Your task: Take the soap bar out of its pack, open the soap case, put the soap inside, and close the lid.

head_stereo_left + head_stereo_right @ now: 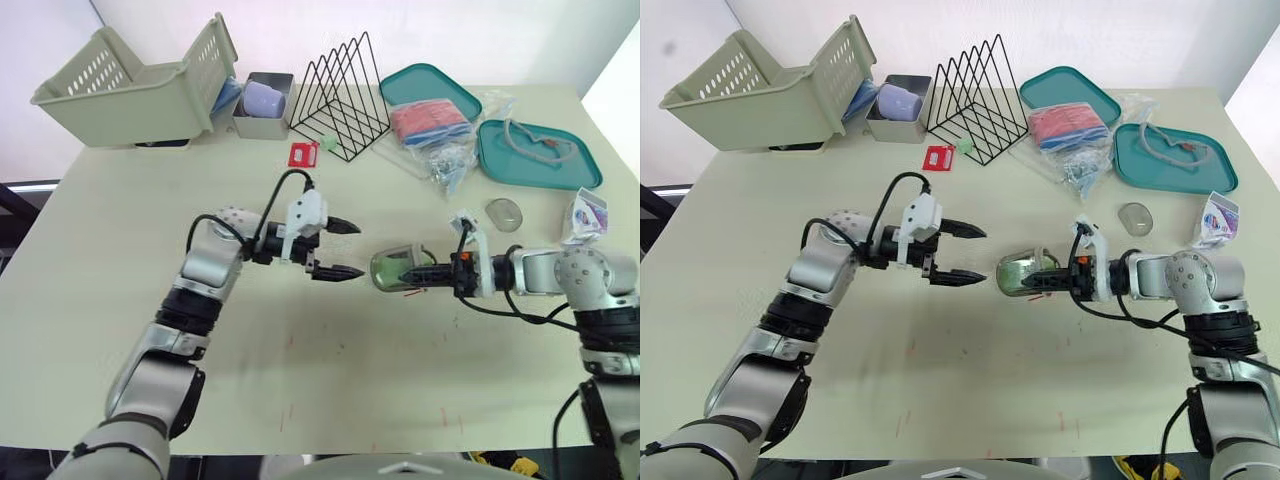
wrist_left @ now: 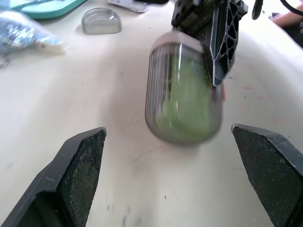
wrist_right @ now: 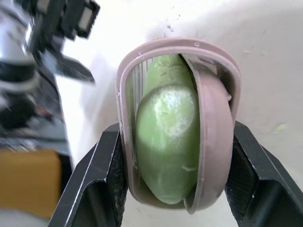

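As the right end effector [image 1: 410, 274] grips, one case [image 3: 215, 142] holds one soap [image 3: 165, 137].

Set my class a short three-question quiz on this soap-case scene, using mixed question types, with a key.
1. True or false: the green soap bar sits inside the soap case.
2. Fill in: the left gripper has its jaws ____.
3. Which gripper holds the soap case? A left; B right; C neither.
Key: 1 true; 2 open; 3 B, the right gripper.
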You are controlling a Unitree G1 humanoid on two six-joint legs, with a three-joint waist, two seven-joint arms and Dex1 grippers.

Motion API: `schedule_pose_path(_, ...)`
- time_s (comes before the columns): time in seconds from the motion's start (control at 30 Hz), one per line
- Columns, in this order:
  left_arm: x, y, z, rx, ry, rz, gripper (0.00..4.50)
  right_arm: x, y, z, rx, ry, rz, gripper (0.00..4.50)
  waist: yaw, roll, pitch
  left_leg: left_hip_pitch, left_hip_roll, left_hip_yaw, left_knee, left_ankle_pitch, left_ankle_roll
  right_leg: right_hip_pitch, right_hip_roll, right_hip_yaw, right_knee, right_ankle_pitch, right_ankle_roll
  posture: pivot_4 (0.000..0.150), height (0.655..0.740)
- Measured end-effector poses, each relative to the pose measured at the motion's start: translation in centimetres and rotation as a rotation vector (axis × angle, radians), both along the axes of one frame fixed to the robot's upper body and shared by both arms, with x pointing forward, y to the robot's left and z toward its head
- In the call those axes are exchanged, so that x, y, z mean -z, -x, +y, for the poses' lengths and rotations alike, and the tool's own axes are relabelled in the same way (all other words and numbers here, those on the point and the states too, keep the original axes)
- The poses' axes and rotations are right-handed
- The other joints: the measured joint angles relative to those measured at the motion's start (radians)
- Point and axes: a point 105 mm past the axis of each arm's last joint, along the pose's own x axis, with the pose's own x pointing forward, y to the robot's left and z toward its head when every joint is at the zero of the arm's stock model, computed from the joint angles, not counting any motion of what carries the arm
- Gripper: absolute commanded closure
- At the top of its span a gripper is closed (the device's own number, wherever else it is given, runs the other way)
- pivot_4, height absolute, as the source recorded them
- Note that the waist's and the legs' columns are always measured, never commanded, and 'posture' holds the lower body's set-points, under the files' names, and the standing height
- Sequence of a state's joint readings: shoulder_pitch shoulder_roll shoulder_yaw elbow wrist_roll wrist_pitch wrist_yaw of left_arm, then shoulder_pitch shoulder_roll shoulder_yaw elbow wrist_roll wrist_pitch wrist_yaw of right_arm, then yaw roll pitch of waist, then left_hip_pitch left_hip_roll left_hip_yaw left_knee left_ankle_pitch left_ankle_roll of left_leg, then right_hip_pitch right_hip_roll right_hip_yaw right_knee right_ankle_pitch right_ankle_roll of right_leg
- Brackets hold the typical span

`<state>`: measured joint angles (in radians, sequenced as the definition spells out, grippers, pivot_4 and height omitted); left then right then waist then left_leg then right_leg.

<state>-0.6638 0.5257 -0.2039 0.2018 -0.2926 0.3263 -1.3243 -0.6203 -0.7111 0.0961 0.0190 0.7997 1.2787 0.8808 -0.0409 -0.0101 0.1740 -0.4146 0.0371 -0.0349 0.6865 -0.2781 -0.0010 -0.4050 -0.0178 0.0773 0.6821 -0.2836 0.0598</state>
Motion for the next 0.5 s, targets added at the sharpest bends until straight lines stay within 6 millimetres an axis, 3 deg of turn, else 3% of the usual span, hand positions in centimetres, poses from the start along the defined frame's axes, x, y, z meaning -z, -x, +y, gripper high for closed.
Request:
schedule_pose_path(0.1,-0.1,0.0,-0.1,-0.02,0.011,0.034,0.0,-1.7,-1.1,-0.9,-0.058,0.104,-0.144,2.46,0.002,0.0,0.0,0.0,0.0,0.0,0.0,0.0,0.0,0.0,0.0,0.0,0.0,0.0,0.0,0.15,0.74)
schedule_pose_path(0.23,-0.7,0.2,-2.2,-0.029,0.058,0.048,0.0,-3.6,-2.1,-2.2,-0.223,0.357,-0.343,2.46,0.004,0.001,0.001,-0.002,0.0,0.0,0.0,0.0,0.0,-0.001,0.0,-0.001,-0.002,0.0,0.0,0.15,0.74)
schedule_pose_path(0.37,-0.9,0.1,-3.4,-0.059,0.08,0.064,0.0,-3.7,-1.7,-3.1,-0.383,0.569,-0.418,2.46,0.004,0.001,0.001,-0.002,0.0,0.0,-0.001,0.0,0.0,-0.002,0.0,0.0,-0.002,0.0,0.0,0.15,0.74)
schedule_pose_path(0.5,-1.1,0.2,-4.9,-0.057,0.089,0.062,0.0,-3.5,-0.8,-2.3,-0.527,0.687,-0.448,2.46,0.003,0.001,0.001,-0.002,0.0,0.0,-0.001,0.0,0.0,-0.003,-0.001,0.0,-0.001,0.0,0.0,0.15,0.74)
